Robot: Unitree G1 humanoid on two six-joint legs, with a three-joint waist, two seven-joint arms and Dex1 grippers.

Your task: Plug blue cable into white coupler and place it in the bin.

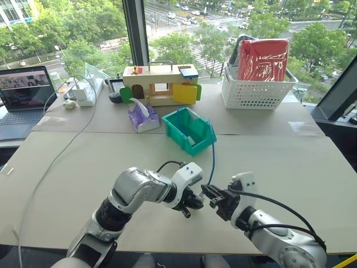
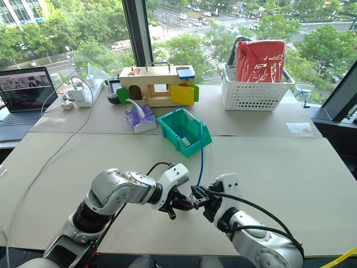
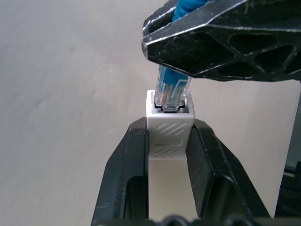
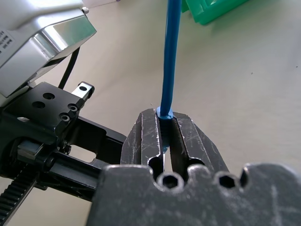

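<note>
Coupler (image 3: 170, 129): lower centre, clamped by left gripper (image 3: 169, 155), socket presented. Cable (image 4: 169, 56): plug at socket mouth, pinched in closed right gripper (image 4: 165, 127) for insertion. Bin (image 1: 189, 129): centre, beyond, awaiting.

No legible text, label, brand, number or sign on anything in these views.

The left end effector (image 3: 170, 141) clamps the white coupler (image 3: 170, 123) (blue cable (image 3: 172, 87) plug at the socket mouth).
</note>
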